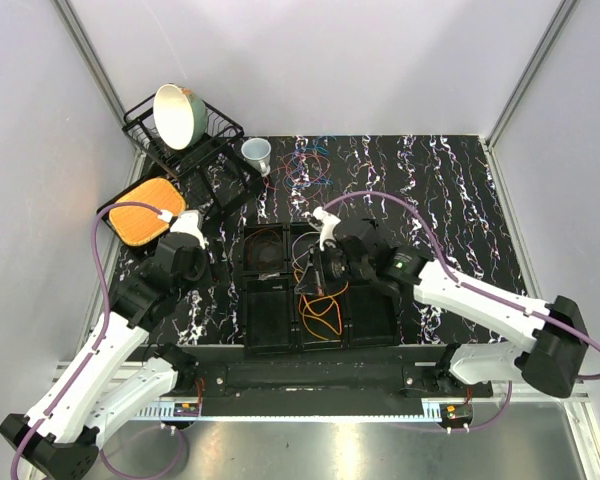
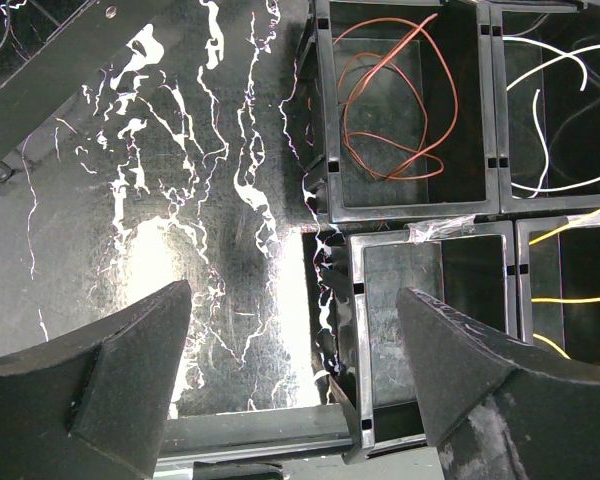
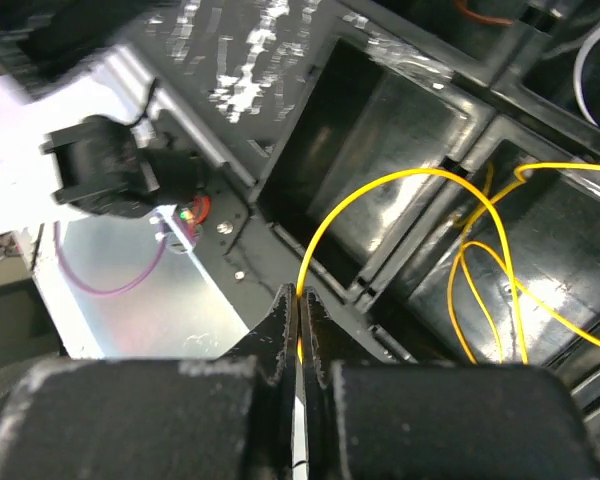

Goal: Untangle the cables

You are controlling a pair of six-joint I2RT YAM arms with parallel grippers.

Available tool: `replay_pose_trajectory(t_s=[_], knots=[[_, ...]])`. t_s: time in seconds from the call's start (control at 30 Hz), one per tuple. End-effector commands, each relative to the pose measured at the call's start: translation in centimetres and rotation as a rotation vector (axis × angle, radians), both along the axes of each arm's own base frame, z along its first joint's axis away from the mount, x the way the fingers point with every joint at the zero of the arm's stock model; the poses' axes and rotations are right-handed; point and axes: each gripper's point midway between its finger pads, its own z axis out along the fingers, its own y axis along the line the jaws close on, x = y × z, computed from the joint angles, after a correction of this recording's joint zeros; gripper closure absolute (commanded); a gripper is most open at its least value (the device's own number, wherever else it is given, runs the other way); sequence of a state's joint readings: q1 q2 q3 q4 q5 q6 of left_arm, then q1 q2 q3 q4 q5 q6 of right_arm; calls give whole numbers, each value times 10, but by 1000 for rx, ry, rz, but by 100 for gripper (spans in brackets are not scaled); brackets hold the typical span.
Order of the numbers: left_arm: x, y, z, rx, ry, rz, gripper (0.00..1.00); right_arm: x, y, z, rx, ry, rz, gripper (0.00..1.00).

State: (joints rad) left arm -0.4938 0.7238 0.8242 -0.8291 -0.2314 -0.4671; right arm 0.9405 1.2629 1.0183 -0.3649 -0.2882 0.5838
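A loose tangle of thin cables [image 1: 306, 164], red, blue and purple, lies at the back of the marbled table. Black bins [image 1: 280, 318] in the middle hold sorted ones: an orange-brown cable [image 2: 390, 100], a white cable [image 2: 545, 110] and yellow cable loops [image 3: 490, 290]. My right gripper [image 3: 300, 302] hangs over the bins [image 1: 318, 283], shut on a yellow cable [image 3: 380, 185] that arcs from its tips into a bin. The left gripper [image 2: 295, 335] is open and empty, high over the table just left of the bins [image 1: 210, 262].
A black dish rack [image 1: 215, 150] with a large bowl [image 1: 178, 115] stands at the back left, with a pale cup [image 1: 257, 152] beside it. An orange pad on a dark tray [image 1: 145, 212] lies left of the bins. Grey walls enclose the table on three sides.
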Motion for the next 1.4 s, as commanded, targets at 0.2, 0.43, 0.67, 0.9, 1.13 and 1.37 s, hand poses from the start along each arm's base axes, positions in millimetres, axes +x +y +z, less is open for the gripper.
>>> replay_pose_trajectory(t_s=[0.2, 0.43, 0.67, 0.9, 1.13, 1.37], knots=[[7, -6, 14, -34, -52, -19, 14, 15, -7, -73, -154, 63, -114, 100], [7, -7, 13, -32, -46, -22, 14, 32, -19, -118, -301, 48, -193, 100], [8, -7, 13, -31, -46, -23, 14, 33, 0, -134, -327, 86, -120, 95], [9, -6, 13, -31, -46, -19, 14, 34, -2, -78, -250, -29, -81, 53], [9, -6, 12, -32, -43, -19, 14, 42, -21, -39, -306, -132, -93, 48], [10, -5, 11, -31, -37, -14, 14, 82, -66, -52, -516, -189, -307, 47]])
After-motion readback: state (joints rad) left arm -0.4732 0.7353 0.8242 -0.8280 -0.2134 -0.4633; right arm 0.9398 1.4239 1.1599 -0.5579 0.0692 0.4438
